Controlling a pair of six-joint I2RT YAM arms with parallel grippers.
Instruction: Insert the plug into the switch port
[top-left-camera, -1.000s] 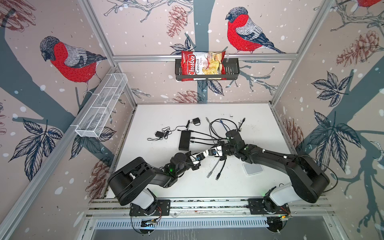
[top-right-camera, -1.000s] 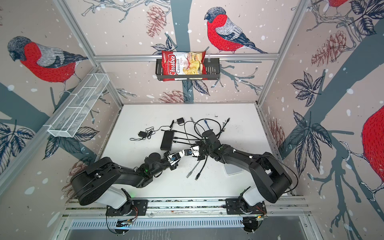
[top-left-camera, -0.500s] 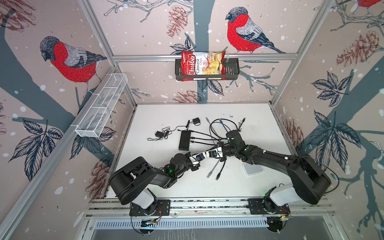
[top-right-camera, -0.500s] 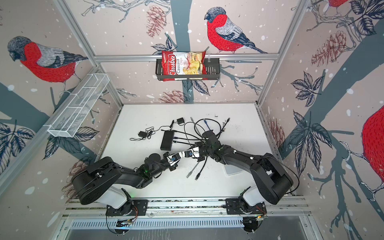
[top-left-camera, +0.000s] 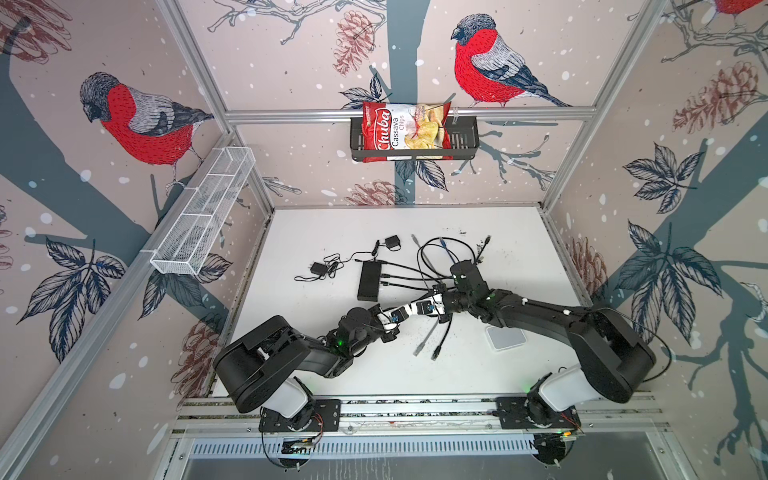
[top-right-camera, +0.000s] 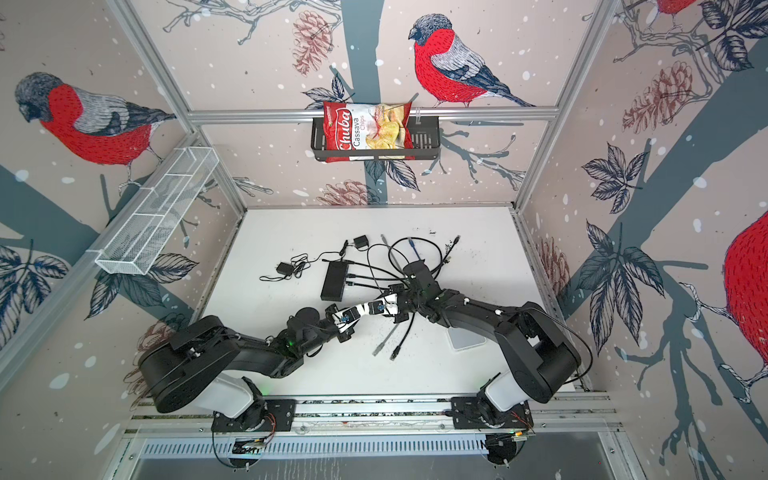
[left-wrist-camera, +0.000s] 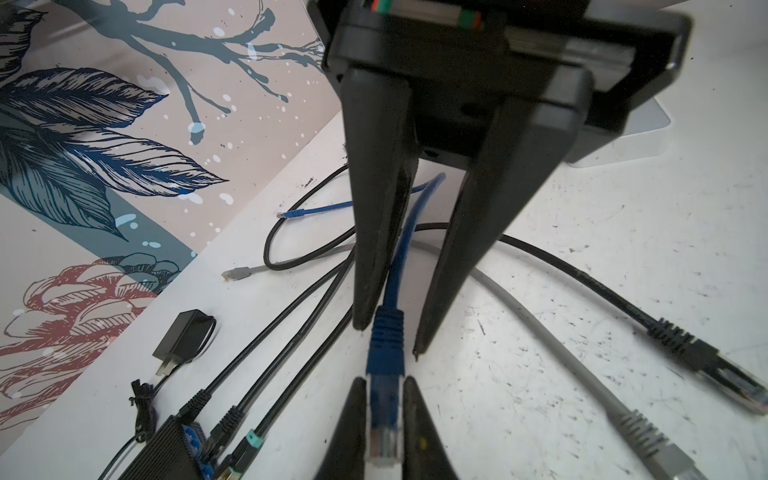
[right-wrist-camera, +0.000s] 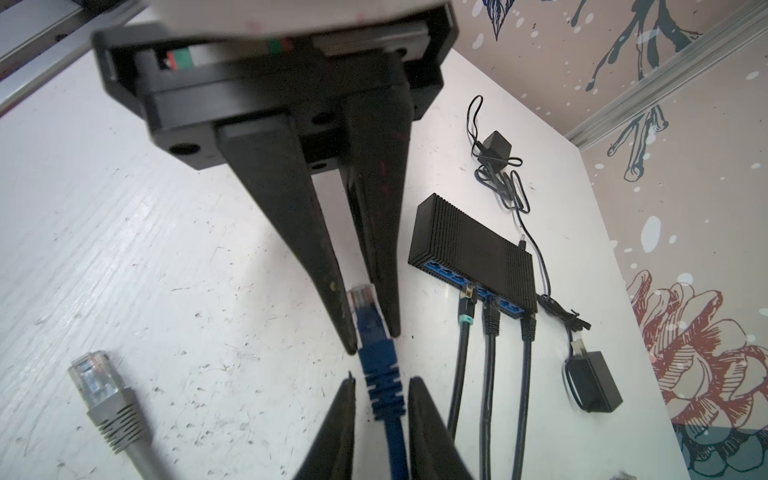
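Note:
The plug (left-wrist-camera: 384, 436) is a clear connector with a blue boot on a blue cable. My left gripper (left-wrist-camera: 385, 415) is shut on it, its fingers pressed against both sides. My right gripper (right-wrist-camera: 382, 399) faces it tip to tip and stands narrowly open, straddling the blue boot (right-wrist-camera: 384, 390) with a gap on each side. In both top views the two grippers meet above mid-table (top-left-camera: 411, 311) (top-right-camera: 362, 312), just right of the switch (top-left-camera: 369, 280) (top-right-camera: 333, 280). The switch (right-wrist-camera: 473, 253) is a black ribbed box with blue ports; three black cables are plugged into it.
A loose grey cable plug (right-wrist-camera: 97, 378) and a black cable plug (left-wrist-camera: 706, 365) lie on the table near the grippers. A white flat box (top-left-camera: 506, 337) sits under the right arm. Two black power adapters (top-left-camera: 392, 241) (top-left-camera: 319, 268) with thin cords lie near the switch, one behind it and one to its left.

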